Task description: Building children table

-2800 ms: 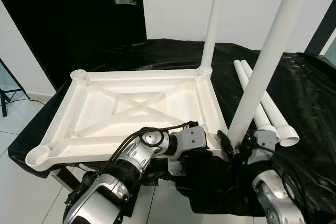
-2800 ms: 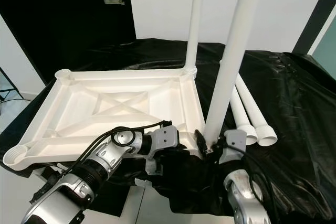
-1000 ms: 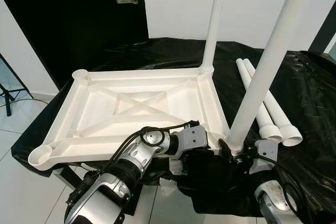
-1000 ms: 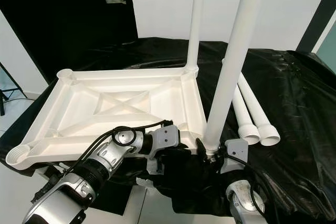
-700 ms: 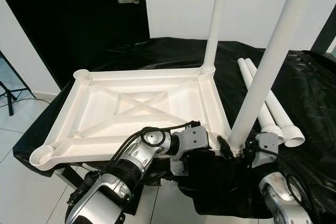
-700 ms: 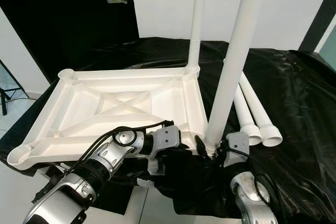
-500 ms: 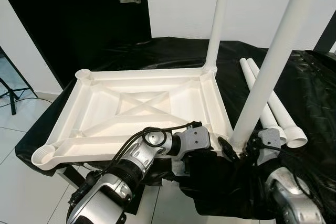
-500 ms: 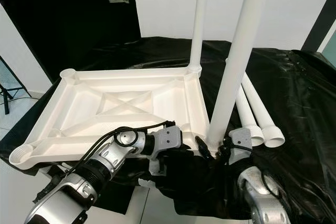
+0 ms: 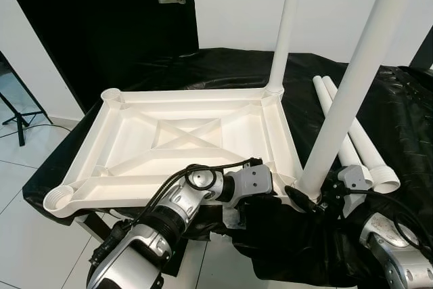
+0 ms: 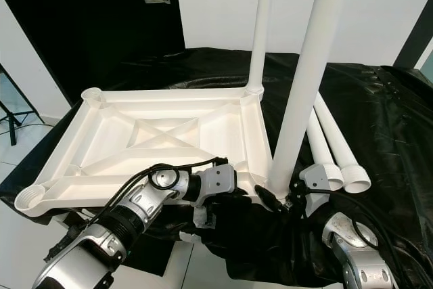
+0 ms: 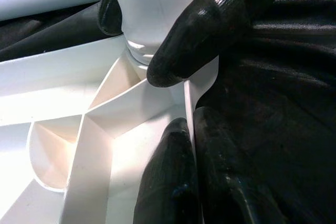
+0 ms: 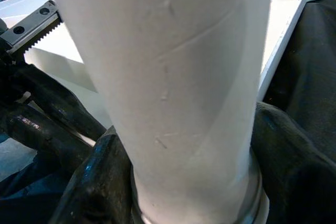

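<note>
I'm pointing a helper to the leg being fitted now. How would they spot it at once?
Find the upturned white tabletop on the black sheet. At its near right corner stands a white leg, gripped at its base by the right end effector. The other upright leg stands at the far corner, ungripped.
</note>
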`<state>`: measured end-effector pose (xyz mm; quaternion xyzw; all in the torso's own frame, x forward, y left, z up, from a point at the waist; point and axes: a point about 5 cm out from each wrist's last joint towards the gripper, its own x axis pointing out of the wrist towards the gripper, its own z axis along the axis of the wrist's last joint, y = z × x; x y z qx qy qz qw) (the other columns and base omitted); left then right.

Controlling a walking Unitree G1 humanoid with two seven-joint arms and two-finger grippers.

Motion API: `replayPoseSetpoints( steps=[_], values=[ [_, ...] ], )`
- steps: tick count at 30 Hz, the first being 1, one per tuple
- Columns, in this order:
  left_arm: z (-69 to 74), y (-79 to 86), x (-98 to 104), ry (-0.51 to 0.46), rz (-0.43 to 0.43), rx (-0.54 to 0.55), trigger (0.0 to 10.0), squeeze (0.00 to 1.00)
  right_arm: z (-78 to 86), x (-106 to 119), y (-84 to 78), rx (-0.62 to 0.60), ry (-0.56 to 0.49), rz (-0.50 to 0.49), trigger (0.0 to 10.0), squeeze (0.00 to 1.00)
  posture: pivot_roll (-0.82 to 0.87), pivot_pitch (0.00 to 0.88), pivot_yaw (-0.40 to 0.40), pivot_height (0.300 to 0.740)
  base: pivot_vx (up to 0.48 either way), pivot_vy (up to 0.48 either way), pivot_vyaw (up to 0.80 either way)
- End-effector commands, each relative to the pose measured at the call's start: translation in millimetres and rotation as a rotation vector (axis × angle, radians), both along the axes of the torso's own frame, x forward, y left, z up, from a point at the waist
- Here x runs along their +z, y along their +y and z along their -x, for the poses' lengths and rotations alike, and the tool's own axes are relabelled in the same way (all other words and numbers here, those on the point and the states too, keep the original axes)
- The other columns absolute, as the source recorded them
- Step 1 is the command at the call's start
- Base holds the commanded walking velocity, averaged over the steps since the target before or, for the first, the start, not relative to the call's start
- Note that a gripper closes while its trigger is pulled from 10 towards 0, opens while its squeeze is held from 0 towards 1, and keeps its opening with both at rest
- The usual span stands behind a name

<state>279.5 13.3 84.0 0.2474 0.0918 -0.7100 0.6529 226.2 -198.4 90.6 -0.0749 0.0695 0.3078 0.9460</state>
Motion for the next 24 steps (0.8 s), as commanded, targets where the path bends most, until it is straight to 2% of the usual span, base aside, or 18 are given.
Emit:
replayPoseSetpoints(
  steps=[1,4,5,6,7,8,10,12,14,15,17,24],
  values=[
    [23.1,29.4,-53,0.201,-0.204,0.016,10.0,0.0,13.8,-24,7.5,0.067,0.118,0.066,0.0,0.0,0.15,0.0,0.003,0.74,0.0,0.0,0.0],
    [23.1,29.7,-53,0.201,-0.204,0.015,10.0,0.0,15.7,-27,8.2,0.056,0.129,0.074,0.0,0.0,0.15,0.0,0.003,0.74,0.0,0.0,0.0],
    [23.0,30.0,-53,0.2,-0.205,0.013,10.0,0.0,18.4,-33,10.4,0.01,0.159,0.061,0.0,0.0,0.15,0.0,0.007,0.74,0.0,0.0,0.0],
    [22.8,30.2,-53,0.199,-0.207,0.01,10.0,0.0,19.2,-37,12.7,-0.06,0.181,0.046,0.0,0.0,0.14,0.0,0.009,0.74,0.0,0.0,0.0],
    [22.5,30.1,-53,0.197,-0.208,0.008,10.0,0.0,15.3,-38,11.1,-0.196,0.16,0.027,0.0,0.0,0.15,0.0,0.005,0.74,0.0,0.0,0.0],
    [22.5,30.1,-53,0.197,-0.208,0.008,10.0,0.0,15.3,-38,11.1,-0.196,0.16,0.027,0.0,0.0,0.15,0.0,0.005,0.74,0.0,0.0,0.0],
    [21.7,29.7,-52,0.193,-0.209,0.008,10.0,0.0,7.8,-33,1.1,-0.474,0.087,-0.013,0.0,0.0,0.16,0.0,0.005,0.74,0.0,0.0,0.0],
    [21.7,29.7,-52,0.193,-0.209,0.008,10.0,0.0,7.8,-33,1.1,-0.474,0.087,-0.013,0.0,0.0,0.16,0.0,0.005,0.74,0.0,0.0,0.0],
    [21.3,30.2,-52,0.192,-0.209,0.01,10.0,0.0,5.8,-18,-10.4,-0.71,-0.048,-0.077,0.0,0.0,0.16,0.0,0.004,0.74,0.0,0.0,0.0],
    [21.3,30.2,-52,0.192,-0.209,0.01,10.0,0.0,5.8,-18,-10.4,-0.71,-0.048,-0.077,0.0,0.0,0.16,0.0,0.004,0.74,0.0,0.0,0.0],
    [21.4,31.7,-52,0.193,-0.211,0.013,10.0,0.0,6.5,-10,-13.9,-0.808,-0.101,-0.11,0.0,0.0,0.16,0.0,0.006,0.74,0.0,0.0,0.0],
    [21.2,31.9,-52,0.192,-0.213,0.012,10.0,0.0,3.9,-11,0.0,-0.734,-0.083,-0.097,0.0,0.0,0.16,0.0,0.008,0.74,0.0,0.0,0.0]
  ],
)
